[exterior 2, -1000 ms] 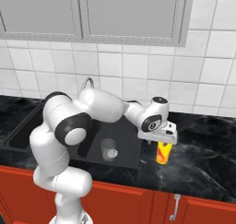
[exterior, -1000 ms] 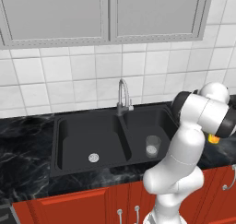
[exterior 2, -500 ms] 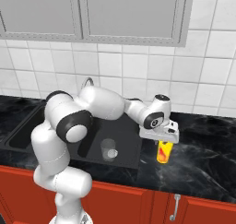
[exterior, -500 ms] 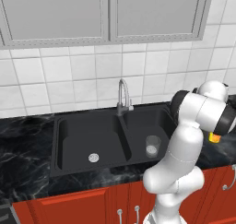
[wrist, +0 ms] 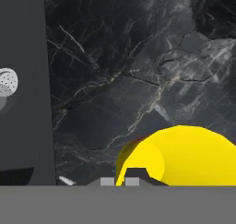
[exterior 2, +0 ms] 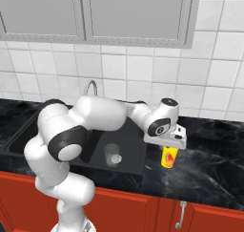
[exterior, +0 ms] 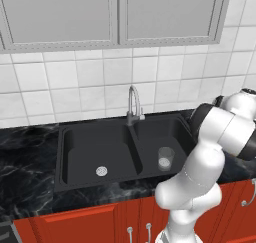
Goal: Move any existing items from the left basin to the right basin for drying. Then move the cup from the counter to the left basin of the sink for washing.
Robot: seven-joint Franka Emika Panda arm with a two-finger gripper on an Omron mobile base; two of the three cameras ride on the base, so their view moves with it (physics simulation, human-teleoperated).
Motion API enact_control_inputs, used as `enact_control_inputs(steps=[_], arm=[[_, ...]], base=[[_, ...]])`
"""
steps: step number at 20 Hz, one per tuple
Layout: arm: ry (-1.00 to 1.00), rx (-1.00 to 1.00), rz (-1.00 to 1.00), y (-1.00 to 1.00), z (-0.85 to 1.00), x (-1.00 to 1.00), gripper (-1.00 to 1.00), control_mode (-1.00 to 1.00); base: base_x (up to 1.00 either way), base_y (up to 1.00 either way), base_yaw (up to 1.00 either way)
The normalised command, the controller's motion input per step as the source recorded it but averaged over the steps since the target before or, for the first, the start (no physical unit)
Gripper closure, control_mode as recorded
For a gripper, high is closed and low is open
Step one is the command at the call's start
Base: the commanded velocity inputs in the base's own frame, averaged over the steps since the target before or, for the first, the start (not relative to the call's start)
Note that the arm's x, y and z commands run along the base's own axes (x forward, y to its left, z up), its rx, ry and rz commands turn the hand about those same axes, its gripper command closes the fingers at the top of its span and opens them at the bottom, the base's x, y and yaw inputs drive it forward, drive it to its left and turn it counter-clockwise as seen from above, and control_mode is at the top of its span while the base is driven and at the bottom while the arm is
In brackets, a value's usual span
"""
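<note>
- Since a second ago the hand has slid a little further right along the counter (exterior 2: 209,150) and now sits directly over the cup (exterior 2: 168,157); the cup has turned and shifted slightly, and the tumbler (exterior: 165,158) has not moved.
- Seen from the right base camera, the gripper (exterior 2: 167,145) has the cup's rim between its fingers, with the cup upright on the black marble just right of the sink (exterior: 122,132).
- The hand camera looks down into the yellow cup (wrist: 184,156) at the lower right, its mouth close below the lens; the fingertips are barely visible at the bottom edge, so I cannot tell how wide they stand or whether they touch the cup.
- The clear tumbler stands upright in the right basin (exterior: 167,137), beside its drain, while the left basin (exterior: 95,152) holds only its silver drain, so the first half of the job looks done.
- My judgement: the cup is light, rigid and smooth-walled, likely slippery, and its taper makes a low grip prone to sliding.
- Best hold is probably across the rim, one finger inside and one outside, or around the upper wall where it is widest.
- A firm but modest squeeze should do; the cup could tip if nudged off-centre.
</note>
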Motion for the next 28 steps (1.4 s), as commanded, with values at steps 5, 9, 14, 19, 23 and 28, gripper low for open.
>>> enact_control_inputs(steps=[5, 9, 14, 19, 23, 28], arm=[[0.0, 0.0, 0.0, 0.34, 0.44, 0.0, 1.0, -1.0], [0.0, -0.01, 0.0, 0.51, 0.47, -0.04, 1.0, -1.0], [0.0, -0.03, 0.0, 0.63, 0.37, -0.15, 1.0, -1.0], [0.0, -0.03, 0.0, 0.7, 0.26, -0.16, 1.0, -1.0], [0.0, -0.03, 0.0, 0.74, 0.14, -0.12, 1.0, -1.0], [0.0, -0.03, 0.0, 0.77, 0.0, -0.02, 1.0, -1.0]], base=[[0.0, 0.0, 0.0], [0.0, 0.0, 0.0], [0.0, 0.0, 0.0], [0.0, 0.0, 0.0], [0.0, 0.0, 0.0], [0.0, 0.0, 0.0]])
